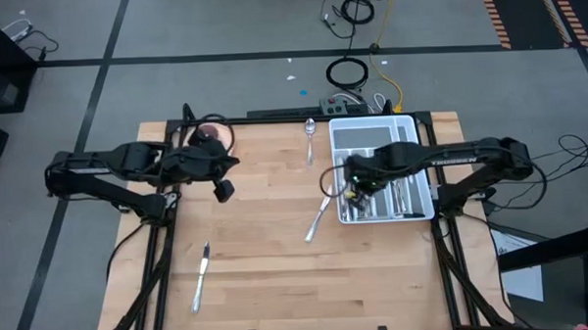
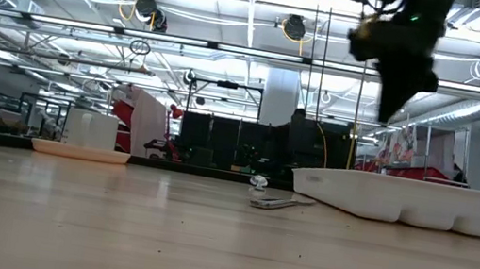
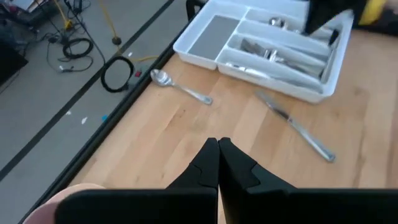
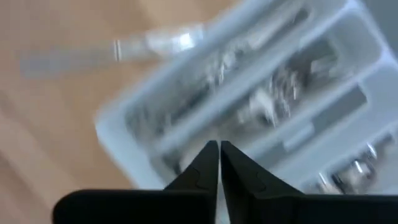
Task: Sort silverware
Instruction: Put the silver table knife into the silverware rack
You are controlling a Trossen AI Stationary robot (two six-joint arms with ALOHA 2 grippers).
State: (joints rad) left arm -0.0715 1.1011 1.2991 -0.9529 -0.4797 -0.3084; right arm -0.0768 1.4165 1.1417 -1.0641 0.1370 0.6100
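My left gripper (image 1: 223,190) (image 3: 217,146) hangs shut above the bare table, left of centre, with nothing between its fingers. My right gripper (image 1: 355,190) (image 4: 219,147) is shut too and holds nothing. It points down over the left part of the white tray (image 1: 418,168) (image 4: 118,134), where sorted silverware (image 1: 393,196) (image 3: 273,57) lies in the compartments. Loose silverware lies flat on the wood: a spoon (image 1: 311,135) (image 3: 180,88) at the far edge, a knife (image 1: 319,219) (image 3: 297,129) just left of the tray, and another knife (image 1: 200,278) at the near left.
A pink plate lies at the far left corner, right behind my left arm. Bare wood stretches across the table's middle and near side. Cables lie on the floor beyond the far edge.
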